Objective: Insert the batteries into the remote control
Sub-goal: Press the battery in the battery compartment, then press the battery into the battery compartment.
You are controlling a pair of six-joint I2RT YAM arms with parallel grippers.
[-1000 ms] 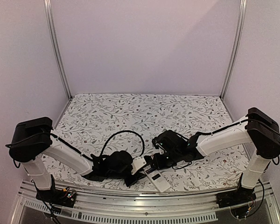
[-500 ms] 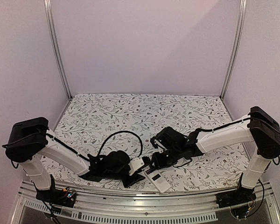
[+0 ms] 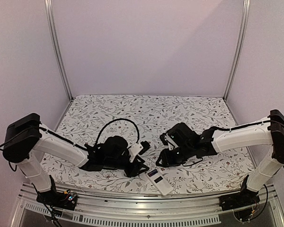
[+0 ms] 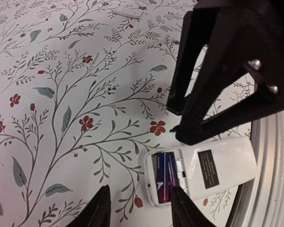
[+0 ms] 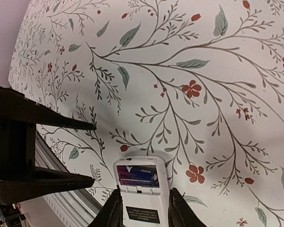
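Floral cloth (image 3: 132, 113) surrounds the remote control (image 4: 217, 165), batteries (image 4: 164, 182) seated in its slot, as the left gripper (image 4: 141, 208) and right gripper (image 5: 143, 210), both spread empty, have drawn back from it, but loading isn't done yet.

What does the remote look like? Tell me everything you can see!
The remote is a small, flat, white bar, plastic by its look. It lies back up on the flowery table, by the near edge. Its battery slot is uncovered, and the batteries lie inside, dark with a purple shine. A dark label sits beside the slot. Apart from them, only the table touches it.
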